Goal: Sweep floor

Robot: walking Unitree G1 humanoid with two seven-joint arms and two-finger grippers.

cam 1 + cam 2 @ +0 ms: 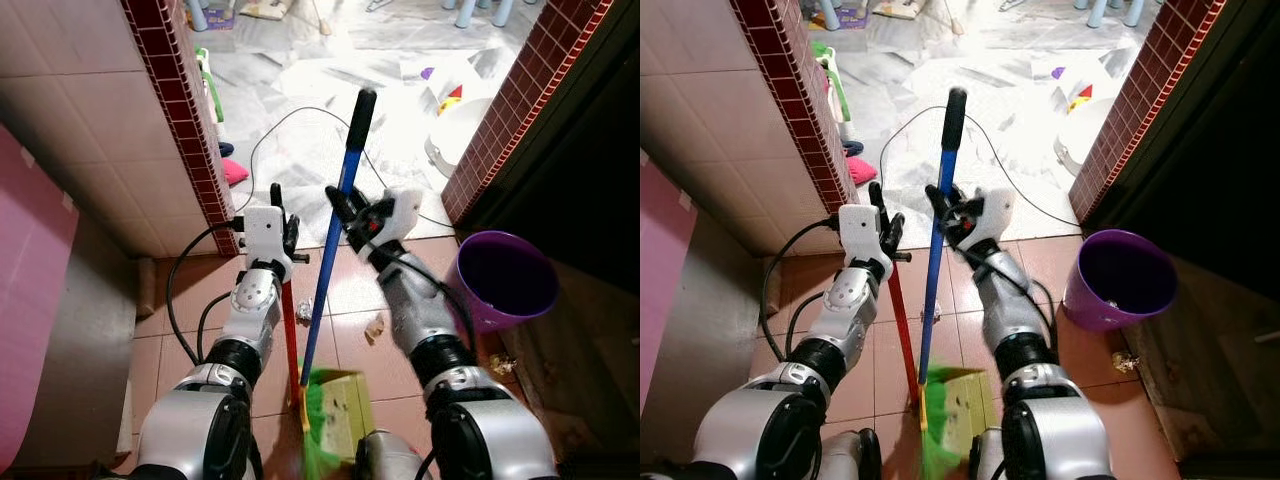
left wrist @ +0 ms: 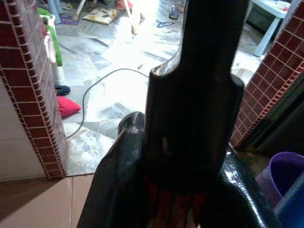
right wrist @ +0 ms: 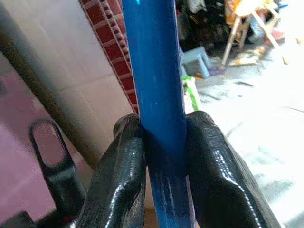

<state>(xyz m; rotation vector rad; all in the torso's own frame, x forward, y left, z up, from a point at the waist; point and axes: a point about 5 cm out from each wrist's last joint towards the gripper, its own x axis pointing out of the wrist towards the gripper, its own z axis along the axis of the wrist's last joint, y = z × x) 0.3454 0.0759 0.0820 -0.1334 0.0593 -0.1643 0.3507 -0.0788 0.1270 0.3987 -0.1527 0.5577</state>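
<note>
On broom (image 1: 335, 215), right tool (image 1: 348, 212) raised

No text, label, brand, number or sign can be read anywhere; the small items on the far floor are too blurred to tell.

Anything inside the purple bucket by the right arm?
The purple bucket looks mostly bare inside: dark wall and, in the right eye view, a few pale specks low down. Its near rim covers part of the bottom.

Silver arms, white wrists, black claws
</note>
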